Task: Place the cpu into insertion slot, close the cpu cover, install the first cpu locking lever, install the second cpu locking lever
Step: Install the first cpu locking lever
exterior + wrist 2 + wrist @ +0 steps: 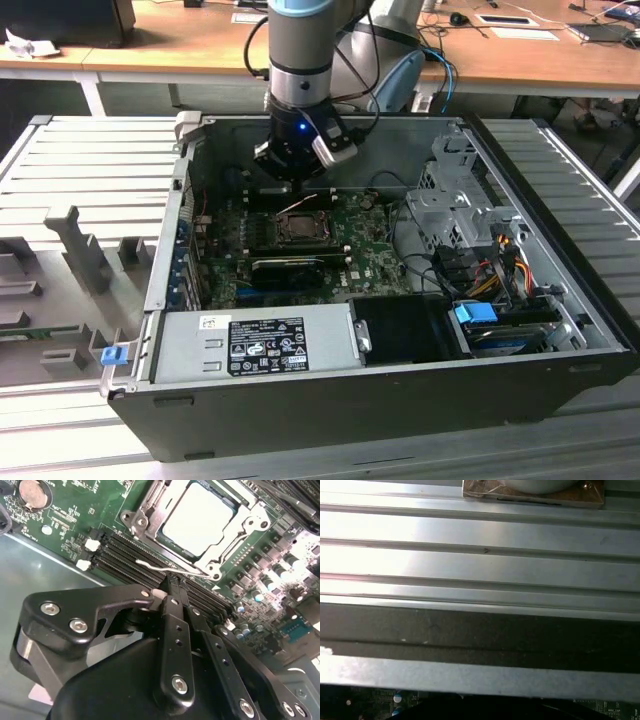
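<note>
In the exterior view an open computer case [380, 330] lies on its side on a ribbed metal table [90, 160]. The arm reaches down into it, and its end effector [291, 183] hangs just above the far edge of the green circuit board [370, 225], close behind the insertion slot [300, 227]. A long black finned card [290, 268] lies on the near side of the slot, and a silver power supply [255, 340] sits along the case's front wall.

In the second wrist view the end effector [175, 587] has its black fingers [175, 630] clenched together, tips meeting over a thin silver wire lever [165, 569] that runs beside the socket. They seem to be touching or pinching the lever, though the contact itself is hard to make out. The cpu [197, 517] sits flat inside the insertion slot, its pale face showing through the window of the cpu cover [235, 537], which lies down over it. Black memory slots [130, 555] run between the socket and the fingers, and a round coin battery [32, 492] sits at the board's corner.

In the first wrist view the ribbed table surface [480, 565] stretches across, with the dark case wall [480, 635] below it and a strip of green board [395, 700] at the edge.
</note>
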